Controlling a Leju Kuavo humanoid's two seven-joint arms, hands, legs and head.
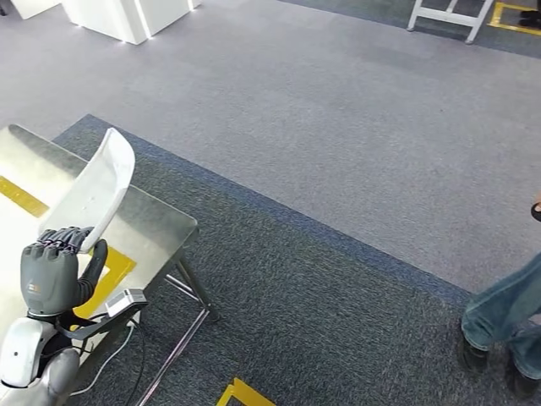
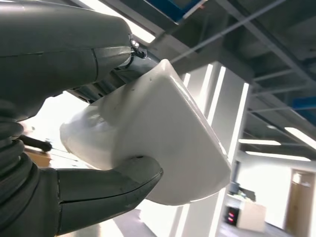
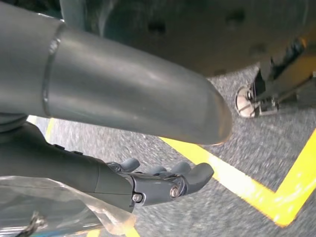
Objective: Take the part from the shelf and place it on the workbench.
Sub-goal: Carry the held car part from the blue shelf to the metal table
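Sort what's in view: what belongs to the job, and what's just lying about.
Belongs to the job:
- white part, held by the left hand
- metal workbench under it
- right hand, holding nothing, fingers apart

Lying about:
- person's legs on the carpet
- white frame
- white counter

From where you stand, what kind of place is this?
Probably an industrial demo or workshop hall: a bare metal workbench marked with yellow tape, grey carpet floor with yellow lines, and the left hand holding a white moulded plastic part.

Factory-style workshop: steel workbench [image 1: 153, 222], yellow floor markings [image 1: 241, 392], exposed ceiling beams [image 2: 238, 29].
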